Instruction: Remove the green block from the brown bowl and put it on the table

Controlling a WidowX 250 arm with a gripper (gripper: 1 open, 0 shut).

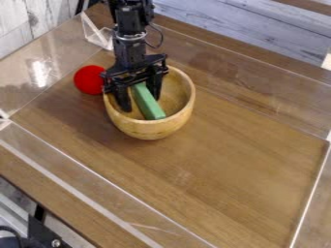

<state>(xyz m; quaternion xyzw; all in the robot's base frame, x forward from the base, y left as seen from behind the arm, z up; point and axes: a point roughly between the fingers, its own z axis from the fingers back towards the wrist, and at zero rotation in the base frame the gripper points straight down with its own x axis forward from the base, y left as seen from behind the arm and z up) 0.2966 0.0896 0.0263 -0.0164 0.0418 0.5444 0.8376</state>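
Note:
The brown bowl (158, 130) sits on the table (239, 179) left of centre. The green block (150, 105) lies slanted inside it, its upper end hidden behind the gripper. My gripper (135, 94) reaches straight down into the bowl from above. Its dark fingers (119, 97) stand on either side of the block's upper end. The jaws look narrower than a wide spread, but I cannot make out whether they press on the block.
A red ball (88, 79) with a small green piece lies just left of the bowl, almost touching its rim. A clear plastic stand (99, 35) is at the back left. Clear plastic walls (77, 184) edge the table.

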